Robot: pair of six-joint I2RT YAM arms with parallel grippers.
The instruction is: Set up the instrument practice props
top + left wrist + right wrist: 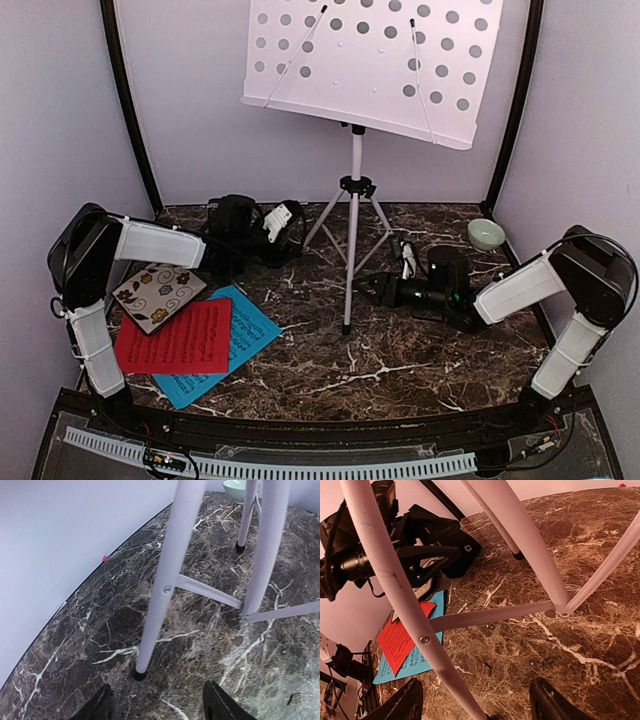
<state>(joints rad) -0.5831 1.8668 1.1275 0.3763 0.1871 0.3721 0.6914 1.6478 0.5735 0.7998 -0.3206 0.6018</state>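
The white perforated music stand (370, 60) stands on its tripod legs (352, 240) in the middle of the marble table. My left gripper (287, 222) is low beside the left leg. In the left wrist view that gripper (157, 707) is open, with the leg's black foot (139, 673) just ahead of the gap. My right gripper (383, 290) sits low by the front leg and is open (475, 709); a white leg (405, 595) runs down between its fingers (400, 702), untouched. The red sheet (175, 335) lies on the blue sheet (248, 335) at the left.
A square floral tile (158, 294) lies on the sheets' far corner, under my left arm. A small pale green bowl (486, 234) sits at the back right. White braces (490, 616) join the legs. Walls close in the table's sides and back.
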